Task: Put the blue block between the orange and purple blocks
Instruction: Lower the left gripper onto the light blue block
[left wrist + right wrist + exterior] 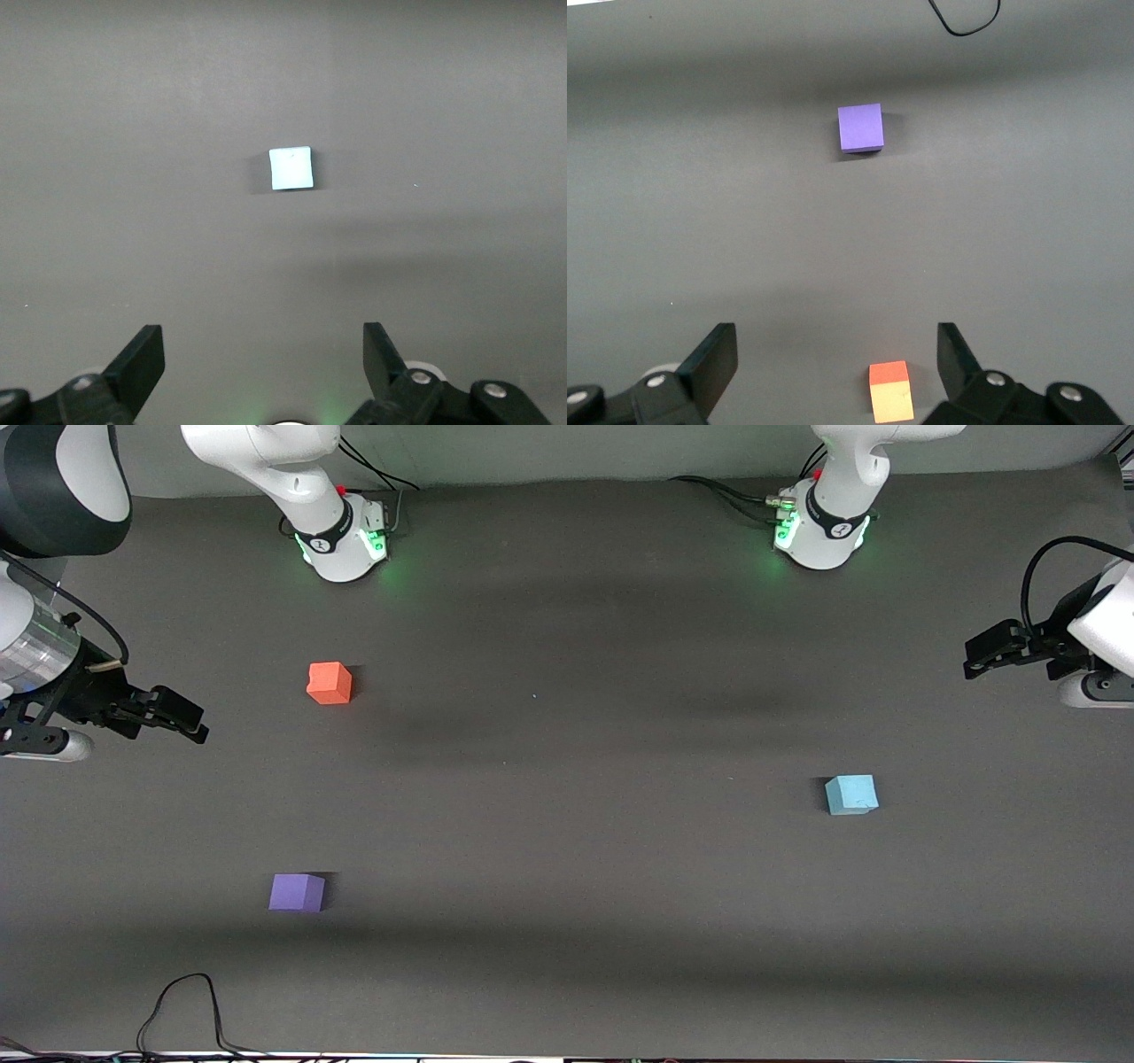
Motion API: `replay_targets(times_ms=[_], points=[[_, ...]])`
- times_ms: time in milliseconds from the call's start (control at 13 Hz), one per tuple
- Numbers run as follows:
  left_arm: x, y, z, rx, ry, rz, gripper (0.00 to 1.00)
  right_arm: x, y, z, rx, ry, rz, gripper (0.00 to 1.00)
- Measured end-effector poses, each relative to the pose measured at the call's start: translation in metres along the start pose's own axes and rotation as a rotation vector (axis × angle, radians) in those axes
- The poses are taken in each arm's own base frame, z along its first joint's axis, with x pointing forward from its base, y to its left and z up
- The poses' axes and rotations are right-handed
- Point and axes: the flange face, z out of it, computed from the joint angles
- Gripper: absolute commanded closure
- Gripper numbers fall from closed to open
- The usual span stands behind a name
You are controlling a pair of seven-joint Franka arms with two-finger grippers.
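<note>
The blue block (851, 794) lies on the dark table toward the left arm's end; it also shows in the left wrist view (291, 168). The orange block (330, 683) and the purple block (297, 892) lie toward the right arm's end, the purple one nearer to the front camera. Both show in the right wrist view, purple (860, 127) and orange (890, 391). My left gripper (979, 655) (261, 333) is open and empty, raised at the table's end, apart from the blue block. My right gripper (188, 722) (836, 331) is open and empty, raised beside the orange block.
The two arm bases (345, 540) (819, 531) stand along the table's back edge with cables beside them. A black cable loop (186, 1005) lies at the edge nearest the front camera, near the purple block; it also shows in the right wrist view (966, 22).
</note>
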Motion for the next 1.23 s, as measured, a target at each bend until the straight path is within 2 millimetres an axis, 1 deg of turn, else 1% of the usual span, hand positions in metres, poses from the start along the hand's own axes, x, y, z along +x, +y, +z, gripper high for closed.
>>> replay_targets(times_ms=[462, 615, 692, 923, 1077, 1231], points=[[0.001, 0.000, 0.003, 0.000, -0.009, 0.000, 0.00, 0.000, 0.000, 0.000, 0.000, 0.001, 0.000, 0.00], [0.003, 0.001, 0.012, 0.000, -0.020, 0.001, 0.00, 0.000, -0.001, 0.000, 0.000, 0.001, -0.001, 0.00], [0.006, 0.002, 0.020, 0.000, -0.022, 0.003, 0.00, 0.000, -0.002, 0.000, 0.001, 0.001, -0.004, 0.00], [0.015, 0.007, 0.065, 0.001, -0.016, 0.012, 0.00, -0.002, -0.009, 0.003, 0.001, -0.005, -0.015, 0.00], [0.020, 0.009, 0.104, 0.001, -0.003, 0.017, 0.00, -0.002, -0.009, 0.005, 0.000, -0.007, -0.016, 0.00], [0.022, 0.016, 0.145, 0.002, 0.016, 0.029, 0.00, -0.002, -0.009, 0.005, 0.000, -0.007, -0.016, 0.00]])
